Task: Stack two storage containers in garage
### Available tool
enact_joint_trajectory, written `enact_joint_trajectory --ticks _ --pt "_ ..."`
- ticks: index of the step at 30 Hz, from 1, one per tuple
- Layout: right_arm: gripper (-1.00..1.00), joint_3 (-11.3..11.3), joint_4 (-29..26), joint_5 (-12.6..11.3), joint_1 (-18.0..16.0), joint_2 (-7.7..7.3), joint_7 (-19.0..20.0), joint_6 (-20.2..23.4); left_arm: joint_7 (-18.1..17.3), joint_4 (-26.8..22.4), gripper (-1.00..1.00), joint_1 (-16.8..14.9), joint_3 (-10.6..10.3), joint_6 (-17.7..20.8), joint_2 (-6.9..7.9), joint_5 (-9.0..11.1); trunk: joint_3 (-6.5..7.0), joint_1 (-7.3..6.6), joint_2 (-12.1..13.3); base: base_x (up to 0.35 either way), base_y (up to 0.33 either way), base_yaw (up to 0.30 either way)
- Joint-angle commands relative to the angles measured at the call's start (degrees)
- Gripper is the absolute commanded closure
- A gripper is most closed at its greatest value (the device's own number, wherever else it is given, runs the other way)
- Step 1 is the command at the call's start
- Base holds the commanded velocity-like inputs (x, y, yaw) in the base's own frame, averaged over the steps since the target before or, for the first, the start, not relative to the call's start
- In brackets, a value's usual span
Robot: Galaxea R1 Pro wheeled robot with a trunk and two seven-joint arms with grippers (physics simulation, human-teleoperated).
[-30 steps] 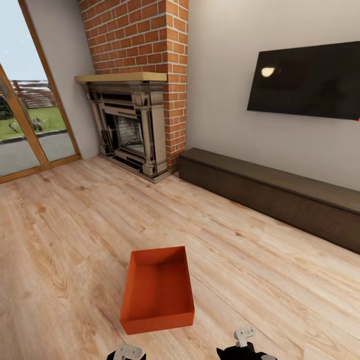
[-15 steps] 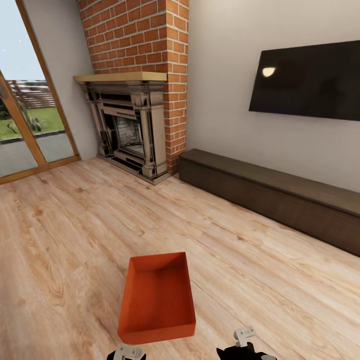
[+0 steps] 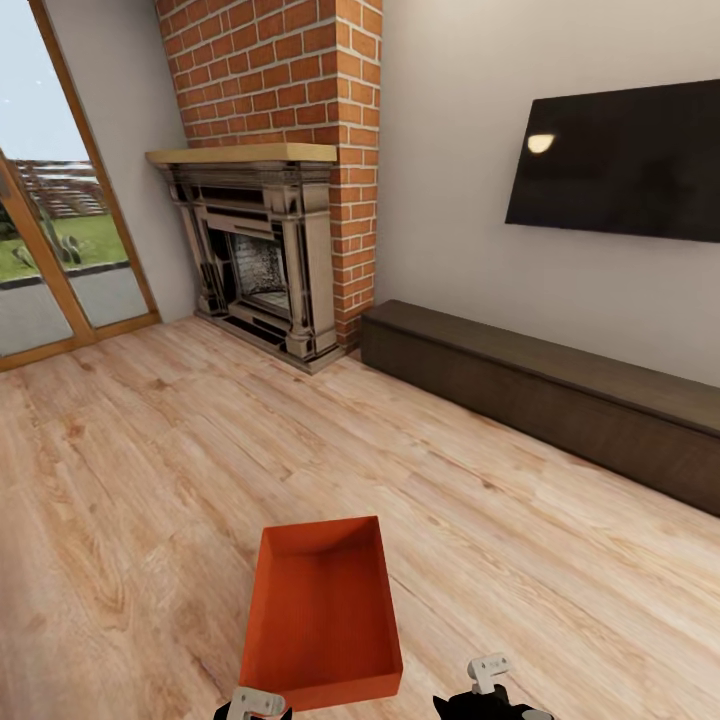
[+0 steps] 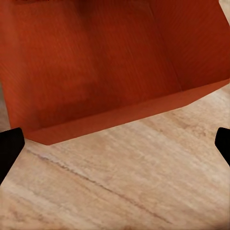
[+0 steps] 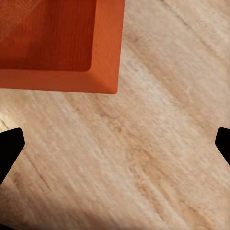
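I am in the living room. One orange-red storage container (image 3: 320,620) lies topless on the light wood planks, close in front of me at the low middle of the head view. My left gripper (image 4: 115,146) hangs open just short of the container's (image 4: 96,62) near wall, nothing between its black fingertips (image 4: 9,151). My right gripper (image 5: 115,143) is open too, over bare planks beside a corner of the container (image 5: 52,43). The garage is out of view.
A red-brick chimney with an ornate fireplace (image 3: 265,260) stands at the back. A long low dark cabinet (image 3: 540,385) runs along the right wall under a black TV (image 3: 620,160). Glass doors (image 3: 50,250) are at the left. Wood floor (image 3: 150,450) spreads around the container.
The whole picture has shifted: the camera has moved forward, so the container sits lower and closer in the head view. The container itself has not moved on the floor.
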Motion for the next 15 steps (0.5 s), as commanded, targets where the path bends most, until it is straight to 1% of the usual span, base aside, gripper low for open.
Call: enact_joint_trajectory --ticks 1,15 --pt "-1.0 0.37 0.04 0.09 -0.04 -0.03 0.03 -0.26 0.1 0.04 -1.0 -0.03 -0.13 -0.26 0.03 -0.28 -0.05 -0.01 -0.02 0.008 0.003 0.0" --pt "-1.0 0.38 0.04 0.09 -0.04 -0.03 0.0 -0.26 0.1 0.04 -1.0 -0.03 -0.13 -0.26 0.01 -0.28 -0.05 -0.01 -0.02 0.002 0.001 0.0"
